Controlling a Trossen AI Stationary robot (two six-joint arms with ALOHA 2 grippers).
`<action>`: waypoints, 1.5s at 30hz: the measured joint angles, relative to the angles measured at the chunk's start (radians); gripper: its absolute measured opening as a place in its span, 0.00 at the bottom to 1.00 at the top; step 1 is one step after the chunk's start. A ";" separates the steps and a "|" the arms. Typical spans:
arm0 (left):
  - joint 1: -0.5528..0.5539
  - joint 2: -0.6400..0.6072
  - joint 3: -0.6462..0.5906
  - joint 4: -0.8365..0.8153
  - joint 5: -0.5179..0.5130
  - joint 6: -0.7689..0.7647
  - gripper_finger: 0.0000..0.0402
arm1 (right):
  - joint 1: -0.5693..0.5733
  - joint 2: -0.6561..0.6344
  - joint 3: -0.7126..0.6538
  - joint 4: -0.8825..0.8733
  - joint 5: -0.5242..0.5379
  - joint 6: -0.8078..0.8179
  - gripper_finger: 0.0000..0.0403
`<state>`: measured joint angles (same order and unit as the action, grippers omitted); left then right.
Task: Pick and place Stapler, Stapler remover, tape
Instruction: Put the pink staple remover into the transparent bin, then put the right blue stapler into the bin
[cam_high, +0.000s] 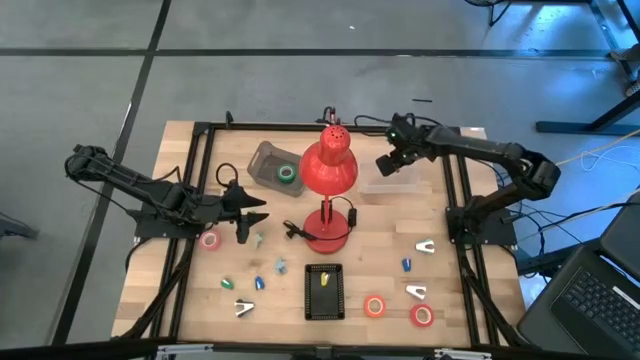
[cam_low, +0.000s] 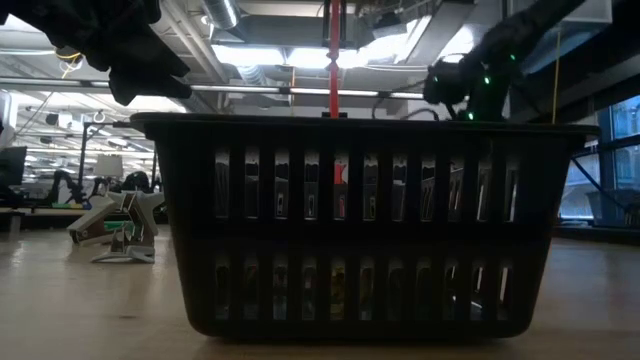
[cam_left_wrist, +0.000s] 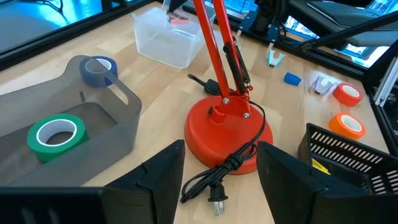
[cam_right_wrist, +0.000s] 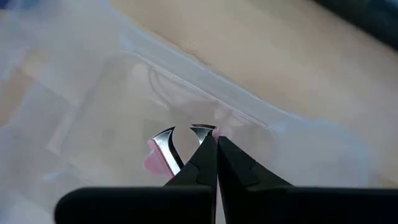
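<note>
My right gripper (cam_high: 388, 163) is shut over the clear plastic box (cam_high: 392, 181) at the table's far right, with a pink staple remover (cam_right_wrist: 163, 151) at its tips. My left gripper (cam_left_wrist: 221, 168) hangs open above the table left of the red lamp's base (cam_left_wrist: 227, 134) and touches nothing. Green tape (cam_left_wrist: 56, 134) lies in the grey bin (cam_high: 270, 163) and blue tape just outside it. A pink roll (cam_high: 210, 240), an orange roll (cam_high: 375, 305) and a red roll (cam_high: 422, 316) lie flat on the table. More staple removers (cam_high: 425, 246) (cam_high: 243, 308) rest on the wood. My right gripper holds the pink staple remover by one of its pink side wings (cam_right_wrist: 216, 132), pinched at the fingertips (cam_right_wrist: 208, 155). It comes from above, pointing down into the clear box. The remover's two metal claws (cam_right_wrist: 166, 138) stick out beyond the tips.
The red lamp (cam_high: 328, 165) stands mid-table with its cord (cam_left_wrist: 214, 180) coiled by the base. A black slotted basket (cam_high: 323, 291) sits near the front edge with a yellow thing inside. Small blue and green pieces (cam_high: 258, 282) lie scattered. A black frame borders the table.
</note>
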<state>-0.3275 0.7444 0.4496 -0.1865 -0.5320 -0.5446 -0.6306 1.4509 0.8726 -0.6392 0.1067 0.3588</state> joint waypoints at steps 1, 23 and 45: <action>0.000 0.000 0.000 0.000 0.000 0.000 0.48 | -0.007 0.000 -0.022 0.023 -0.011 0.000 0.00; 0.000 0.000 0.000 0.000 -0.029 0.011 0.47 | -0.016 -0.019 -0.082 0.115 -0.020 -0.027 0.18; 0.000 0.000 0.000 -0.001 -0.037 0.008 0.47 | 0.543 -0.514 -0.031 -0.117 0.084 0.304 0.06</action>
<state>-0.3275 0.7444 0.4492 -0.1875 -0.5694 -0.5362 -0.0873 0.9372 0.8417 -0.7561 0.1912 0.6631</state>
